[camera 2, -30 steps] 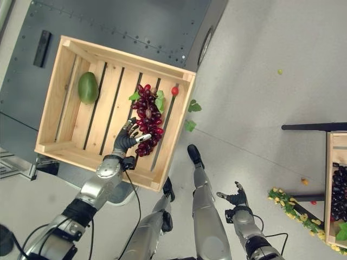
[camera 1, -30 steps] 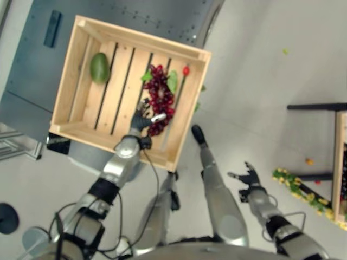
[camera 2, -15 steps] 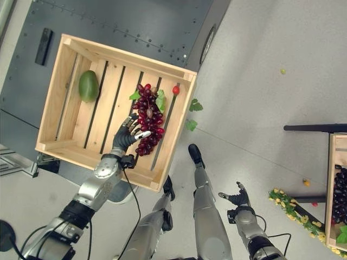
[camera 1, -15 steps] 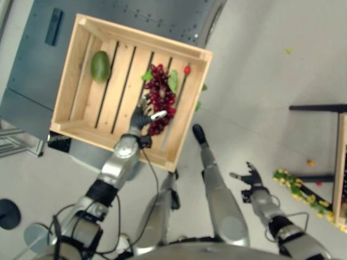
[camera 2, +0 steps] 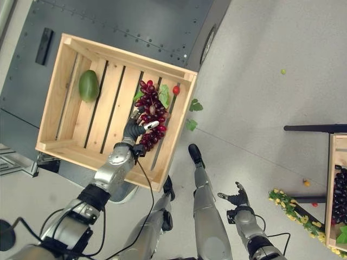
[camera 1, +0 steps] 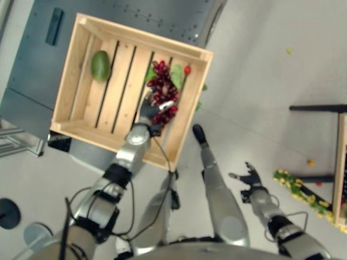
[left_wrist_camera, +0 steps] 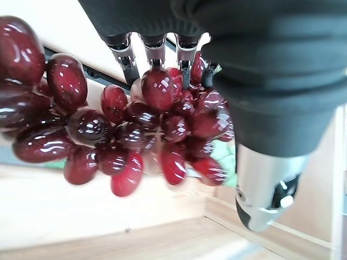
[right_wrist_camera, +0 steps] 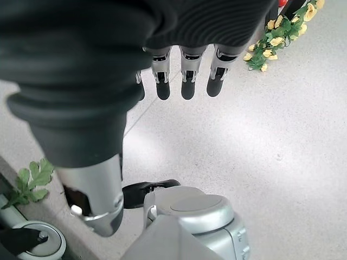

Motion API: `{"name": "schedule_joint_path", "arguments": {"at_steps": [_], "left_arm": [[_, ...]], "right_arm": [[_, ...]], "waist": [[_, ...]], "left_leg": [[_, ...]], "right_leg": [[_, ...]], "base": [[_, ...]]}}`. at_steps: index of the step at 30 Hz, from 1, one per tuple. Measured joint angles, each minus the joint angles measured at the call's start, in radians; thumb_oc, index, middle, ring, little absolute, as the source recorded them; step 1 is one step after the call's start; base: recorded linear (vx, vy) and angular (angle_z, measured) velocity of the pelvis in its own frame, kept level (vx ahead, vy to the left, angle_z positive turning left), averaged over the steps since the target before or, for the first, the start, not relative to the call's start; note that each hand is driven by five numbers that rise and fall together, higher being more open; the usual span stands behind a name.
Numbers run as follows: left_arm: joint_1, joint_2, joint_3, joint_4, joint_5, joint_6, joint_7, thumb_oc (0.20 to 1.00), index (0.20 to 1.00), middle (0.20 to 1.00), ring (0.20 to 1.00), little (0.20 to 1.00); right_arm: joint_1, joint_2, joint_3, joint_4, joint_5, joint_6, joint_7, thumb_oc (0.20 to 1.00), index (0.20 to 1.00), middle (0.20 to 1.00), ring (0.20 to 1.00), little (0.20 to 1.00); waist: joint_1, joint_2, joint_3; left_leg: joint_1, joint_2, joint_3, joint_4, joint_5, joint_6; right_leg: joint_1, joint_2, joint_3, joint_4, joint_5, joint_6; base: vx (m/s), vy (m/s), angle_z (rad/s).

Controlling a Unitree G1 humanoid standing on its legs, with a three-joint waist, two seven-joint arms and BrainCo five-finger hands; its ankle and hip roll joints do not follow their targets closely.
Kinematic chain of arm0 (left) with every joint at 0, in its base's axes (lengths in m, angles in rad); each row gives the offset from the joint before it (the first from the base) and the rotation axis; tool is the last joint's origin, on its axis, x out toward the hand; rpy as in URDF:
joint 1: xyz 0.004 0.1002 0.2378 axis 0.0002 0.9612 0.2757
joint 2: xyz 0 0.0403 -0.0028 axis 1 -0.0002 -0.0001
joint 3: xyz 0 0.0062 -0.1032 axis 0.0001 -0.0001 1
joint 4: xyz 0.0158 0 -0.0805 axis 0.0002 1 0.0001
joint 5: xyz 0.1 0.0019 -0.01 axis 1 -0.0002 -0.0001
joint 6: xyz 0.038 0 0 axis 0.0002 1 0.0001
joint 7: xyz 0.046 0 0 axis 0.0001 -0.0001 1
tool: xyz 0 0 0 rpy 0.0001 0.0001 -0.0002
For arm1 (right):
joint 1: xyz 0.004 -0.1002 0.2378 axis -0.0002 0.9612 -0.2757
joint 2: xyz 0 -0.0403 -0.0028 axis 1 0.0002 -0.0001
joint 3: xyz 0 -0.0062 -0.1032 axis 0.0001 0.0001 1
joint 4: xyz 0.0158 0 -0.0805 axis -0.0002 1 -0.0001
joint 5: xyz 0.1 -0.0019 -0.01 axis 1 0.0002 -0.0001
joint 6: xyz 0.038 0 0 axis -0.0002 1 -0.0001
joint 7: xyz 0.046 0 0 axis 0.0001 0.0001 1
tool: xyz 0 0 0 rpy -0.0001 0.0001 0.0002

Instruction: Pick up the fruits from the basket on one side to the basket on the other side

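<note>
Left hand (camera 2: 137, 128), fingers and thumb open at the red grape bunch (camera 2: 152, 111), does not yet grip the cluster at its near end; in the left wrist view you see the grapes (left_wrist_camera: 124, 135) packed against the fingers (left_wrist_camera: 154, 54). Wooden crate (camera 2: 57, 81): the bunch lies along the slats by the crate's right wall, its long axis running away from the hand toward the far rim. Second crate (camera 2: 332, 189), holding dark grapes, stands well apart on the robot's right, so you must carry the bunch across. Right hand (camera 2: 236, 197) hangs relaxed and empty above the floor, nearer that crate. Green mango (camera 2: 88, 85) lies at the crate's left; a small red fruit (camera 2: 175, 90) sits beyond the bunch.
</note>
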State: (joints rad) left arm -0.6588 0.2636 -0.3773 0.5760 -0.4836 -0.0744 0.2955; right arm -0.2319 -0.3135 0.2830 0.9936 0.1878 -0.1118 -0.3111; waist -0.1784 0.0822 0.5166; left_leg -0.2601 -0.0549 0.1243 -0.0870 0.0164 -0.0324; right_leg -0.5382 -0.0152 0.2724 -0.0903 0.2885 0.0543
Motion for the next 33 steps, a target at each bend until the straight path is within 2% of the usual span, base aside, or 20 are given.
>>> {"name": "schedule_joint_path", "arguments": {"at_steps": [17,23,24,25,33], "left_arm": [[-0.175,-0.049,-0.038,0.217,0.002,0.001,0.048,1.000,1.000,1.000,1.000,1.000],[-0.211,-0.051,-0.045,0.280,0.060,0.002,0.063,1.000,1.000,1.000,1.000,1.000],[-0.215,-0.050,-0.045,0.290,0.076,0.002,0.071,0.890,0.890,0.890,0.890,0.890],[-0.222,-0.050,-0.047,0.302,0.089,0.001,0.078,0.200,0.200,0.200,0.200,0.200],[-0.252,-0.047,-0.055,0.315,0.139,0.002,0.111,0.200,0.200,0.200,0.200,0.200]], "right_arm": [[0.000,0.013,0.044,0.009,0.001,-0.001,-0.021,1.000,1.000,1.000,1.000,1.000],[0.000,0.022,0.049,0.010,0.003,-0.009,-0.028,1.000,1.000,1.000,1.000,1.000],[0.000,0.023,0.052,0.009,0.003,-0.012,-0.028,1.000,1.000,1.000,1.000,1.000],[0.000,0.022,0.056,0.010,0.003,-0.013,-0.029,1.000,1.000,1.000,1.000,1.000],[0.000,0.027,0.081,0.012,0.004,-0.020,-0.041,1.000,1.000,1.000,1.000,1.000]], "waist": [[-0.007,-0.006,0.001],[-0.016,-0.021,-0.001],[-0.018,-0.023,-0.002],[-0.021,-0.025,-0.003],[-0.022,-0.046,-0.006]], "left_leg": [[-0.017,-0.010,0.001,0.000,0.002,0.004],[-0.019,-0.014,0.002,0.000,0.002,0.005],[-0.021,-0.015,0.003,0.000,0.002,0.005],[-0.024,-0.016,0.005,0.000,0.003,0.006],[-0.049,-0.039,0.011,0.000,0.007,0.023]], "right_leg": [[-0.017,-0.005,0.006,0.000,0.000,0.001],[-0.021,-0.008,0.007,0.001,0.001,0.003],[-0.024,-0.009,0.008,0.002,0.001,0.003],[-0.027,-0.011,0.008,0.002,0.003,0.005],[-0.067,-0.028,0.015,0.022,0.003,0.008]], "base": [[0.00,0.000,0.00],[0.00,0.000,0.00],[0.00,0.000,0.00],[0.00,0.000,0.00],[0.00,-0.002,-0.01]]}}
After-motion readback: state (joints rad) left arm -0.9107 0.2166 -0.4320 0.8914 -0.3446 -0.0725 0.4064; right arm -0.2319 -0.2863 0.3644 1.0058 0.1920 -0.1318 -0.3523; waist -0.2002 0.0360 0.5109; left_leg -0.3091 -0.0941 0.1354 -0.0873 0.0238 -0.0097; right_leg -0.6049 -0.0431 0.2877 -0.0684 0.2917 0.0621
